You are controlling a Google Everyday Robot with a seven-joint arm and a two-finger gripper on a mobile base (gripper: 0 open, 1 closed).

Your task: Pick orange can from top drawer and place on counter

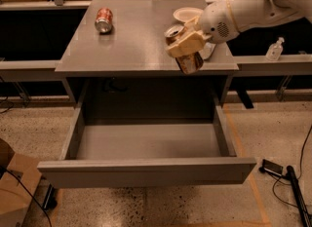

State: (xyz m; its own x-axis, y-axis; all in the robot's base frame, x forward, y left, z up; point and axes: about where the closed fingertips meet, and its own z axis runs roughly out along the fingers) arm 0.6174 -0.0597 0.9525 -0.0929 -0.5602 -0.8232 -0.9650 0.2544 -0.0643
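Note:
My gripper [184, 46] is shut on the orange can [187, 60], a dull orange-brown can with a silver top, held tilted in the air over the front right part of the counter [131, 41]. The can's lower end hangs just past the counter's front edge. The top drawer [146, 165] stands pulled fully open below, with nothing visible inside it. My white arm reaches in from the upper right.
A red-and-white can [104, 20] lies on its side at the counter's back left. A white bowl [186, 14] sits at the back right, with a pale bottle partly hidden behind my arm. A cardboard box [12, 187] stands on the floor at left; cables [287, 172] lie at right.

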